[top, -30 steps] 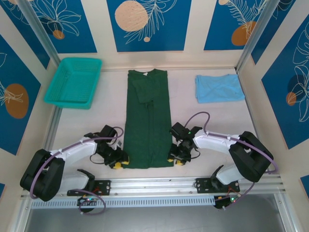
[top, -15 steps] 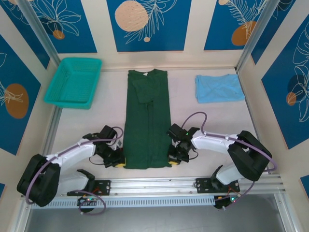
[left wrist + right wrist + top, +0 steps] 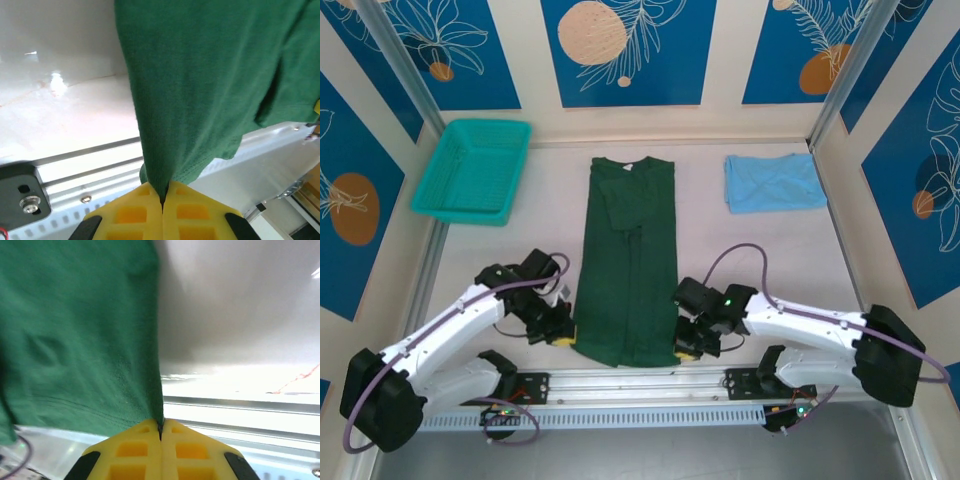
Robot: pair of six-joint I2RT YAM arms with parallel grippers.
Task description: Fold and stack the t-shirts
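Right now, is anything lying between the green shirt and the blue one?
Nothing visible does: only bare table lies between the green shirt and the blue shirt. The left pincer and right pincer each grip the green shirt's near hem.

- Teal mesh basket [image 3: 460, 213]: rectangular and open-topped, standing at the far left corner of the bench, just beside the left wall.
- Bench [image 3: 770, 250]: pale, glossy surface. In the left wrist view [image 3: 65, 110] and the right wrist view [image 3: 240, 315] it carries bright reflections.
- Aluminium rail [image 3: 640, 382]: slotted profile running along the bench's near edge, also seen in the left wrist view [image 3: 90, 165] and the right wrist view [image 3: 240, 410].
- Back wall panel [image 3: 660, 60]: blue, with white leaf outlines and a peach disc [image 3: 592, 32].
- Side wall panels, left [image 3: 355, 140] and right [image 3: 930, 120]: same blue leaf pattern, each with an orange disc.
- Metal corner posts, left [image 3: 400, 70] and right [image 3: 850, 70]: bare silver bars rising from the far corners.
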